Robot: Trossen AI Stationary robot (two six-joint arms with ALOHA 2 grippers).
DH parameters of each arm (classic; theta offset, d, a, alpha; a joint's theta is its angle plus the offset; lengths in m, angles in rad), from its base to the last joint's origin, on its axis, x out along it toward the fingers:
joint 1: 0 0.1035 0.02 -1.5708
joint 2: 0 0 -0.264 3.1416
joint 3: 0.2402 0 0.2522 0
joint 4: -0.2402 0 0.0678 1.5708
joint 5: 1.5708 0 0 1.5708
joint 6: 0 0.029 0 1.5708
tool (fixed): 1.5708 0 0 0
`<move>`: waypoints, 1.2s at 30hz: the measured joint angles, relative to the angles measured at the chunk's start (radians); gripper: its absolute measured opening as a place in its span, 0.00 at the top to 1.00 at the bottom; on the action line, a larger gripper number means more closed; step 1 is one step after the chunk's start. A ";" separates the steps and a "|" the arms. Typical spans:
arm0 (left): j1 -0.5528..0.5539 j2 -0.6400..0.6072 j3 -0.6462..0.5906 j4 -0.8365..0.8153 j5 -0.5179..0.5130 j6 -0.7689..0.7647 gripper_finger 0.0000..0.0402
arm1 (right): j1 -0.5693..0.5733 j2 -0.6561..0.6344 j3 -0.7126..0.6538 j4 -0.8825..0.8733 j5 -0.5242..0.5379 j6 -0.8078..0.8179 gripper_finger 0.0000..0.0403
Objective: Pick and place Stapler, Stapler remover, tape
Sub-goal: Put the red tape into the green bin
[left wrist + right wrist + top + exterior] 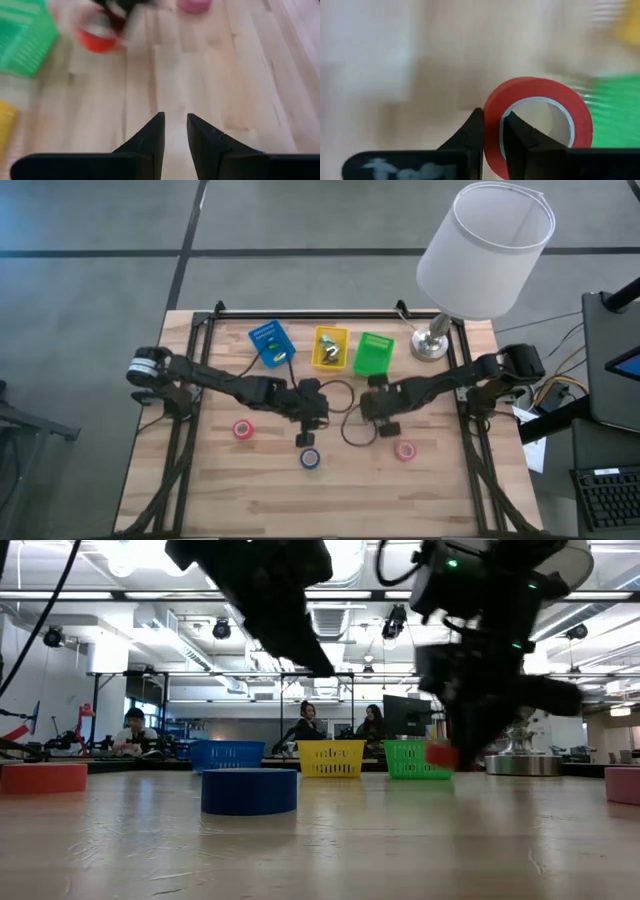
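Observation:
My right gripper [378, 408] is shut on a red tape roll [535, 120] near the table's middle, in front of the green bin [373, 352]; in the low view the roll [442, 753] hangs just above the table. My left gripper [310, 408] hovers close beside it with its fingers [157, 132] narrowly apart and empty. A pink-red roll [243, 429], a blue roll [310, 459] and a pink roll [405, 450] lie flat on the table. The stapler and the stapler remover cannot be made out. My right gripper pinches the red roll's wall [492, 107] between its two fingers, one finger [515, 132] inside the centre hole and one [472, 132] outside. The roll is lifted clear of the table, as the low view shows.
A blue bin [271, 343], a yellow bin [330, 348] with small items in it, and the green bin stand in a row at the far edge. A lamp [432, 345] with a white shade stands at the far right. A black cable [350, 430] loops between the arms. People sit in the room behind.

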 joint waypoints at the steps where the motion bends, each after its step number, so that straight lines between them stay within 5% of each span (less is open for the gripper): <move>1: -0.008 0.000 -0.012 0.009 0.000 -0.007 0.79 | -0.014 -0.011 0.014 -0.007 0.034 0.008 0.91; 13: -0.063 0.000 -0.065 0.044 0.000 -0.213 0.80 | -0.219 -0.162 0.045 0.032 0.264 0.020 0.87; 17: -0.086 0.000 -0.092 0.138 0.001 -0.214 0.80 | -0.332 -0.142 -0.002 0.153 0.222 0.016 0.87; 22: -0.091 0.000 -0.097 0.199 0.001 -0.207 0.80 | -0.459 -0.054 -0.042 0.281 0.045 -0.031 0.84; 36: -0.089 0.000 -0.097 0.194 0.001 -0.183 0.80 | -0.505 0.077 -0.039 0.273 0.036 -0.043 0.70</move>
